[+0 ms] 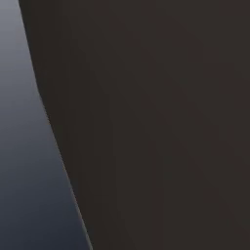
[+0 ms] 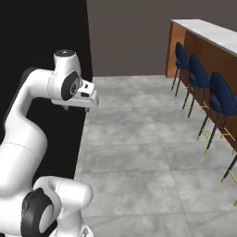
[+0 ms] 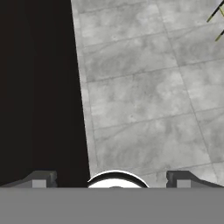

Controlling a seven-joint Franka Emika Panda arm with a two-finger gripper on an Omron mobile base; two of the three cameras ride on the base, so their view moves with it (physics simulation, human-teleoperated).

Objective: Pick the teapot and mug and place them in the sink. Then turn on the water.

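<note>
The jaws (image 3: 111,180) stand wide apart and grip nothing, pointing down at the grey tiled floor (image 3: 144,100) just beside a black panel (image 3: 39,87), well apart from the blue stools (image 2: 217,99).

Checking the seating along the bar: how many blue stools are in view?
3 clearly: the nearest stool, the middle stool and the farthest stool, lined along the bar counter. Dark legs at the right edge hint at another, cut off.

Matt grey stone-tiled floor (image 2: 139,152), glossy white plastic arm (image 2: 28,125), wood-fronted bench (image 2: 199,51) with pale stone top, blue stools (image 2: 222,99) on thin metal legs
</note>
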